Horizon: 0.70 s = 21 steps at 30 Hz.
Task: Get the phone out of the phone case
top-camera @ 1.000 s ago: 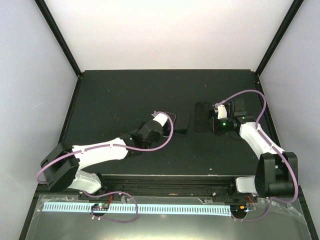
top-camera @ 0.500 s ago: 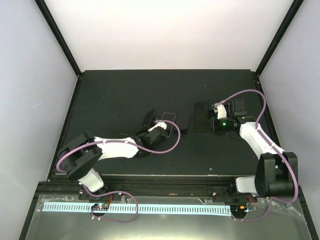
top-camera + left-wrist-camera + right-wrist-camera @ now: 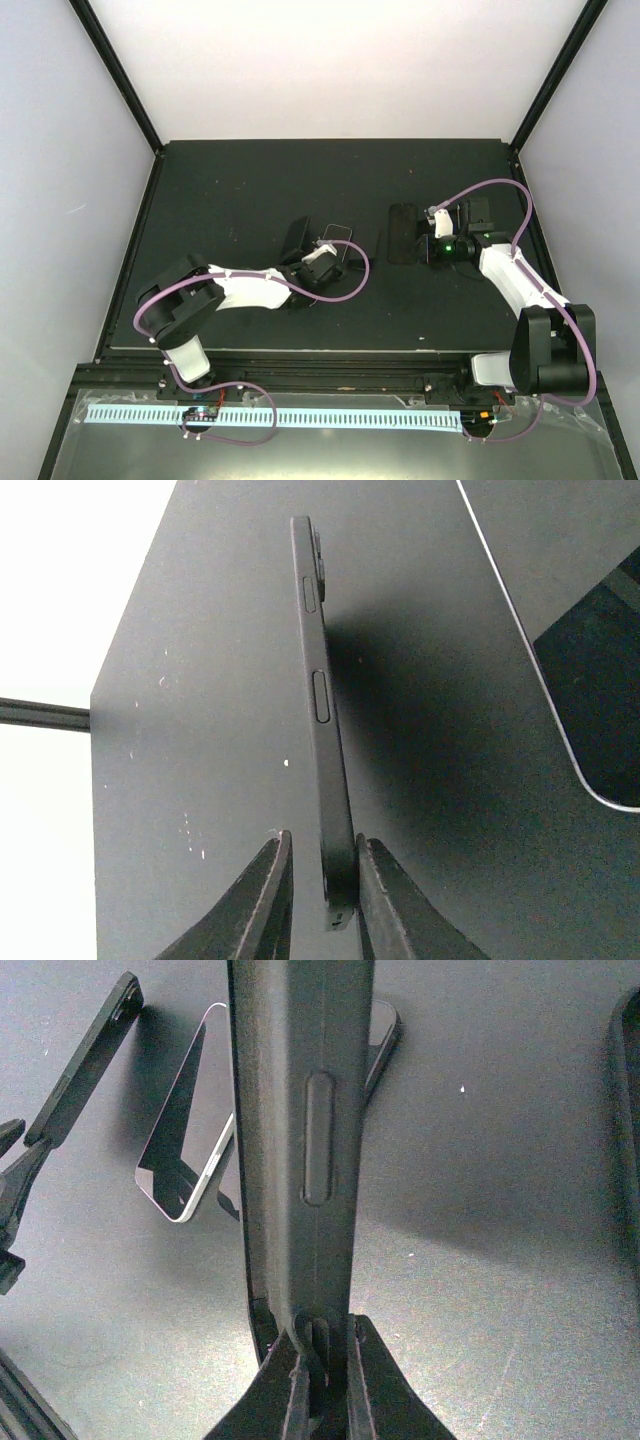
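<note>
My right gripper is shut on the end of the black phone case, which it holds on edge with a side button cover showing. The silver-rimmed phone lies flat on the table, screen up, partly hidden behind the case in the right wrist view. A thin black slab with side buttons stands on edge left of the phone; I cannot tell whether it is a case or a phone. My left gripper straddles its near end, the right finger touching it and the left finger a small gap away.
The black table is bounded by white walls at the back and sides, with black corner posts. My left arm's purple cable loops over the table beside the phone. A dark curved edge shows at the far right of the right wrist view.
My left arm has shifted a little, with the black slab still on edge beside the phone. Its jaws, shut before, now show a gap. The right arm and case have not moved.
</note>
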{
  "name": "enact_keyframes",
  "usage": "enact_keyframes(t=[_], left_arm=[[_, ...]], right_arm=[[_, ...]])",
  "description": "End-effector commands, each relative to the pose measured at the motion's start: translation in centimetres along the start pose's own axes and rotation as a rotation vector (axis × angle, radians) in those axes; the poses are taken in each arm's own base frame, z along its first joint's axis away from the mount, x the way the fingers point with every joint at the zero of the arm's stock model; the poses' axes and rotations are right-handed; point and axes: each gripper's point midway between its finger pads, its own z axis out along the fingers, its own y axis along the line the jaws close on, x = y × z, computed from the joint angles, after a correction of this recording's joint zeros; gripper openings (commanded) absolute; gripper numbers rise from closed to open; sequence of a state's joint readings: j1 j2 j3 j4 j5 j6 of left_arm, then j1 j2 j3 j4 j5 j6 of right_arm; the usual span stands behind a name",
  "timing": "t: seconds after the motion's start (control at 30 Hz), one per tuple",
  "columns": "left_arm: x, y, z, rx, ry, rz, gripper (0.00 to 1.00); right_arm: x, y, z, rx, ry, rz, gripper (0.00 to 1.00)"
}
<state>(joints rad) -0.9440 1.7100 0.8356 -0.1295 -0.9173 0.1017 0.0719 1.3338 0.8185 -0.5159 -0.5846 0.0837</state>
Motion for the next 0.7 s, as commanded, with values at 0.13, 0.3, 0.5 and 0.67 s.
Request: enact_keyframes(t=[0.13, 0.3, 0.5, 0.67], left_arm=[[-0.1, 0.3, -0.1, -0.027, 0.035, -0.006, 0.35], [-0.5, -0.3, 0.1, 0.0, 0.051, -0.006, 0.41], [-1.0, -0.1, -0.3, 0.02, 0.049, -0.036, 0.51], [-1.8, -0.5, -1.1, 0.102, 0.04, -0.102, 0.59]], right_arm=[[-1.8, 0.5, -0.8, 0.005, -0.048, -0.042, 0.01], [-1.9, 0.4, -1.0, 0.008, -0.057, -0.044, 0.01], [-1.9, 0.4, -1.0, 0.0, -0.052, -0.035, 0.01], [-2.0, 0.3, -1.2, 0.007, -0.059, -0.038, 0.01]])
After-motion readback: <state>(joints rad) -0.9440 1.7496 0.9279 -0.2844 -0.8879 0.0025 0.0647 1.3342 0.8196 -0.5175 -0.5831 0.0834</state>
